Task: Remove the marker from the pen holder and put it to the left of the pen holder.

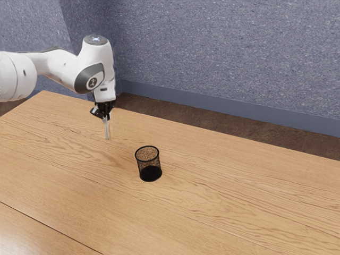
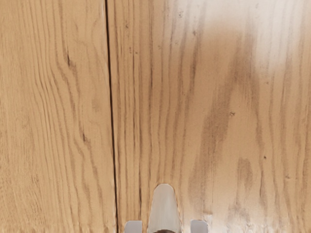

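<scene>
Apparently at the placing step, gripping the marker (image 1: 107, 129) in the fingers (image 1: 105, 113), over the tabletop (image 1: 239, 204) and apart from the holder (image 1: 151, 173); next, lower it at the holder's left, settle it, then let go.

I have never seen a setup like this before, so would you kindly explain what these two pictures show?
The machine is a single white robot arm, reaching in over a wooden table. The exterior view comes from a camera at the arm's side; the wrist view comes from one on the arm's hand.

At the arm's end is a black pincer, shut on a pale marker that points down. Whether its lower end touches the table, I cannot tell. In the wrist view, the marker is the pale, rounded shape at the lower edge, over wood grain and a dark seam.

A black mesh pen holder stands upright on the table, apart from the marker.
</scene>
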